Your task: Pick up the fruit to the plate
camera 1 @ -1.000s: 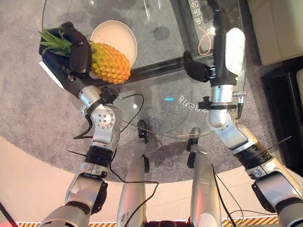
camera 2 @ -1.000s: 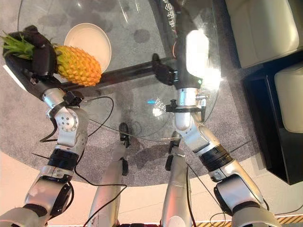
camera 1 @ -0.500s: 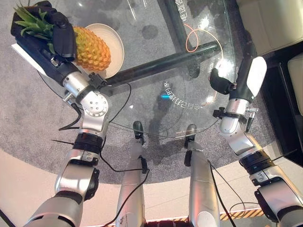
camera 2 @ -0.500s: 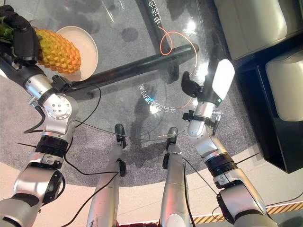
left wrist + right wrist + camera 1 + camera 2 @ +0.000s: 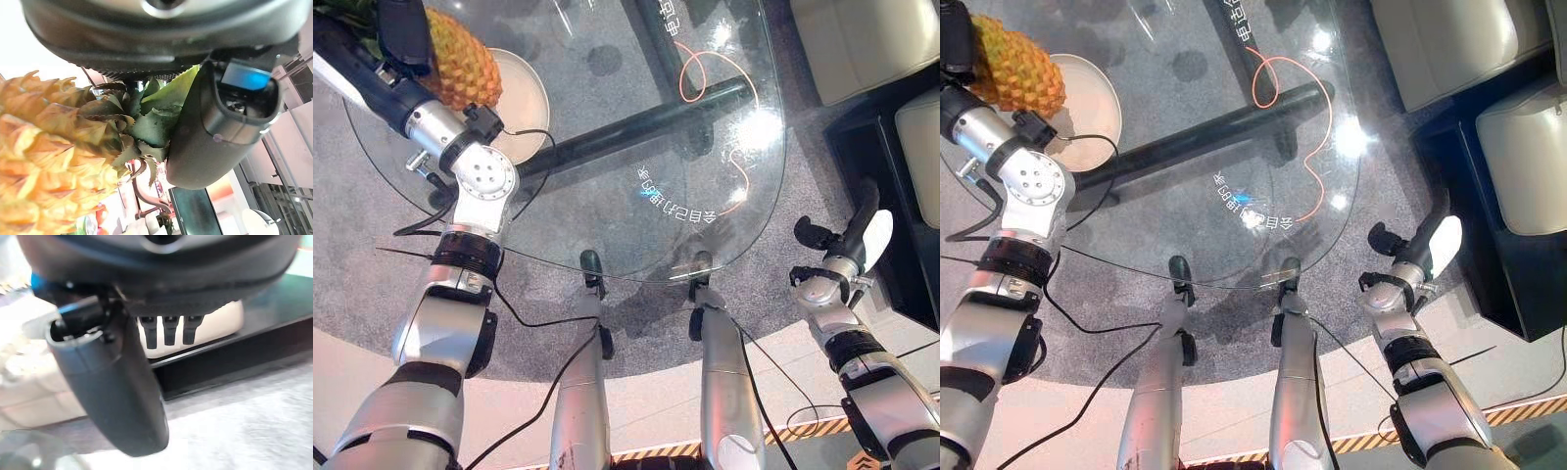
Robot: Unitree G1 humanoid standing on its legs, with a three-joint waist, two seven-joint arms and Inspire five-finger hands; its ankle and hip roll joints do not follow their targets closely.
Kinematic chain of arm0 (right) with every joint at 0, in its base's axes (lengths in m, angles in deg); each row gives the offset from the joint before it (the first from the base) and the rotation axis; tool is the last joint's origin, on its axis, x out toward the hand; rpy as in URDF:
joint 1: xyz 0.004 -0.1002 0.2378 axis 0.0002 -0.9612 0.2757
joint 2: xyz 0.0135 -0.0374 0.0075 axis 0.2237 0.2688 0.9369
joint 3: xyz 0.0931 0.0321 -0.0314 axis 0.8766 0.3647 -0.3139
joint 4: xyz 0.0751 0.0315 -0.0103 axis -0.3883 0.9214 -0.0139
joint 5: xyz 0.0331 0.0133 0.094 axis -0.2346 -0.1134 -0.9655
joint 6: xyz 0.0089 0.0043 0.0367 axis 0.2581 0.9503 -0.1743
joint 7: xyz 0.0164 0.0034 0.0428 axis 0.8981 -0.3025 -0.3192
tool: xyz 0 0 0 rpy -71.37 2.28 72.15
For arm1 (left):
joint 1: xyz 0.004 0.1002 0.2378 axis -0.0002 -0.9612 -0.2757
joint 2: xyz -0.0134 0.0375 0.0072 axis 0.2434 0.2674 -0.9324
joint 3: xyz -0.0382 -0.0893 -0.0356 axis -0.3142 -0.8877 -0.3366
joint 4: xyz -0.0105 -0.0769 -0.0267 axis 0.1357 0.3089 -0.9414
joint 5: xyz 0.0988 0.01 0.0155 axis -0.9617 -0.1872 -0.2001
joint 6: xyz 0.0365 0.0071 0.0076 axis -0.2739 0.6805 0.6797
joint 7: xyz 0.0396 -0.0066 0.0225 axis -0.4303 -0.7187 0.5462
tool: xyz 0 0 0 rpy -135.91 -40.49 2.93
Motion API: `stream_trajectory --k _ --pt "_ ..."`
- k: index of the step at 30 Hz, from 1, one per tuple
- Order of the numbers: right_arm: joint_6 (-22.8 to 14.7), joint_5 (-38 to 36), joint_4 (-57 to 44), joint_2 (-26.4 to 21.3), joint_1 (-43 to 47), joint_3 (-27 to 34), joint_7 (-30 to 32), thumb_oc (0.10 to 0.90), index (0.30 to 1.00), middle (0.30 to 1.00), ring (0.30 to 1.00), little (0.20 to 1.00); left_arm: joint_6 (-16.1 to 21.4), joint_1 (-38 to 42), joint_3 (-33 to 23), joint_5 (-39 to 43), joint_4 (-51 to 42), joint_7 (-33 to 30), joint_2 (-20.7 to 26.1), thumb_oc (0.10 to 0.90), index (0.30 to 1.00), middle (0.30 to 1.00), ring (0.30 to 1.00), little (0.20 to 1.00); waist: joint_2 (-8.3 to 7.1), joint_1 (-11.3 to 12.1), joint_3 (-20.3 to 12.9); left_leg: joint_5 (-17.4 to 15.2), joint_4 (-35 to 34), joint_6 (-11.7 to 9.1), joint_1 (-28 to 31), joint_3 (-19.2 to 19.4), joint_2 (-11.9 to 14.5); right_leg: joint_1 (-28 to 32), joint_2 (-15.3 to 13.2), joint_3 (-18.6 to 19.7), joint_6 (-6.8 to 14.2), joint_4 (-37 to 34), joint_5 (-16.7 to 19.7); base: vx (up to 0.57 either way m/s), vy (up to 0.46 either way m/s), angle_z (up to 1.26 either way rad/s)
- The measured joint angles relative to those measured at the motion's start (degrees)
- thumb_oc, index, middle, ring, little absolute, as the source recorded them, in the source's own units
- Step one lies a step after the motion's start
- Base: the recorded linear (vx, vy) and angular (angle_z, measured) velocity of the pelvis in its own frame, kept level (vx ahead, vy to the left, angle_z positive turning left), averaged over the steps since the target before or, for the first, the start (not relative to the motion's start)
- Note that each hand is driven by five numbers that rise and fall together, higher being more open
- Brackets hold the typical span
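Pineapple [image 5: 460, 61], scaly orange, gripped by left hand [image 5: 403, 24] above round plate [image 5: 530, 93].

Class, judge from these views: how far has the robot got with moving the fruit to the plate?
Done: the pineapple is picked up, gripped at its crown by the left hand. In hand: it hangs over the left edge of the white plate on the glass table. Left: lower it onto the plate and let go. The right hand is moving off the table, open.
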Motion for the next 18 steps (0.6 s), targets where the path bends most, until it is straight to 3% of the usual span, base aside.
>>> stream_trajectory --k 7,18 --pt "-0.6 -4.1 8.6 0.4 -0.3 1.3 -6.2 0.800 0.900 0.900 0.900 0.900 0.0 0.9 1.6 1.8 3.7 0.3 0.1 0.100 0.300 0.300 0.300 0.200 -0.03 -0.3 0.0 0.1 0.4 -0.1 0.0 -0.1 0.2 0.0 0.1 0.0 -0.1 0.5 0.1 0.01 0.010 0.00" --pt "1.4 -4.0 11.2 0.8 -0.3 1.3 -12.4 0.800 0.900 0.900 0.900 0.900 -0.2 2.3 1.5 2.7 9.0 -2.3 2.7 0.100 0.300 0.300 0.300 0.200 -0.53 -0.4 0.0 0.2 2.2 -0.2 -3.0 -0.4 0.3 -3.0 0.2 0.1 -0.3 2.4 0.1 0.01 0.013 0.01"
